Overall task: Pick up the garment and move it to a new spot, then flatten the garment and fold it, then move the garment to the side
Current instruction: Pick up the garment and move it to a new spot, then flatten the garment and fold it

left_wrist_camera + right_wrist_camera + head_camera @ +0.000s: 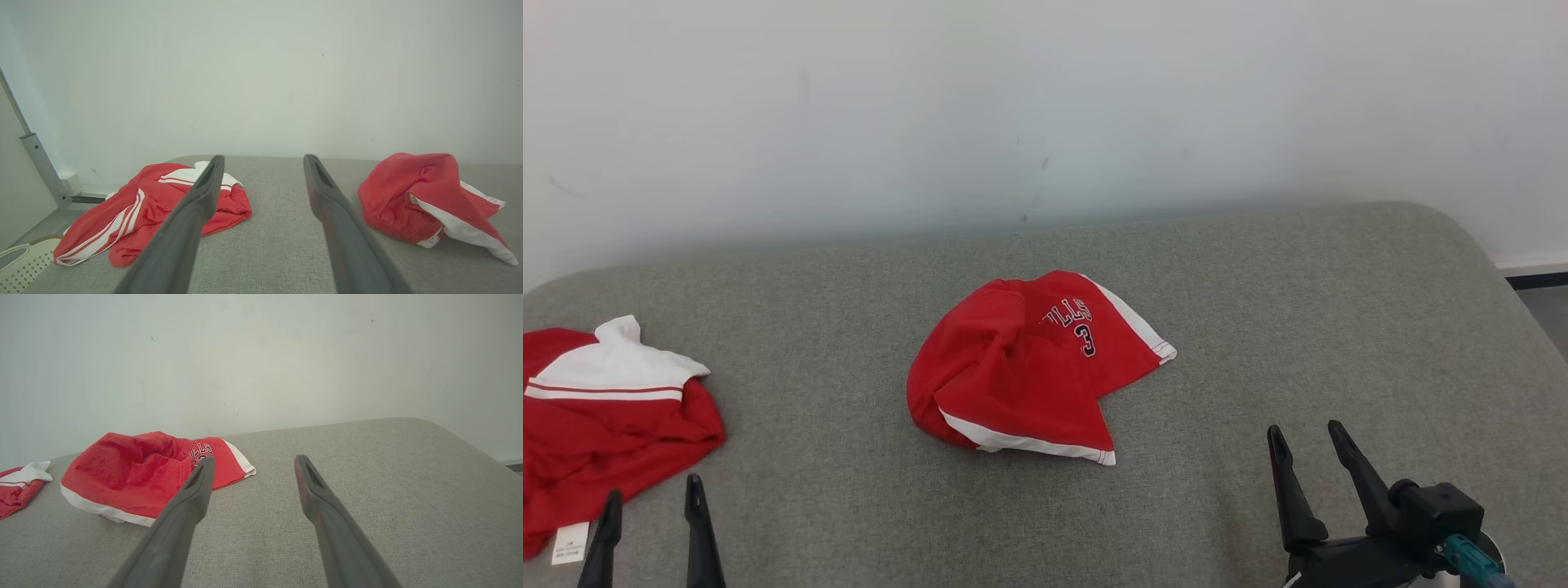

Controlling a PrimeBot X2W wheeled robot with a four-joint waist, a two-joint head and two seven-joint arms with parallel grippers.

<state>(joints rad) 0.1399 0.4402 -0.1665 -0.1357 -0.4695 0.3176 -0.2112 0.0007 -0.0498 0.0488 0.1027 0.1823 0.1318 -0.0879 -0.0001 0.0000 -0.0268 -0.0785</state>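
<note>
A crumpled red garment [1029,367] with white trim and a printed number lies in the middle of the grey padded surface [1258,327]; it also appears as the garment [425,196] at the right of the left wrist view and as the garment [143,473] at the left of the right wrist view. My left gripper [652,502] stands open at the lower left, well short of it. My right gripper [1307,437] stands open at the lower right, also apart from it. Nothing sits between either pair of fingers [192,212] [322,498].
A second red and white garment [596,416] lies bunched at the left edge of the surface, just beyond my left gripper, and shows as the second garment [151,204] too. A pale wall [1045,106] rises behind. The surface's far right corner is rounded, with the floor [1547,314] beyond.
</note>
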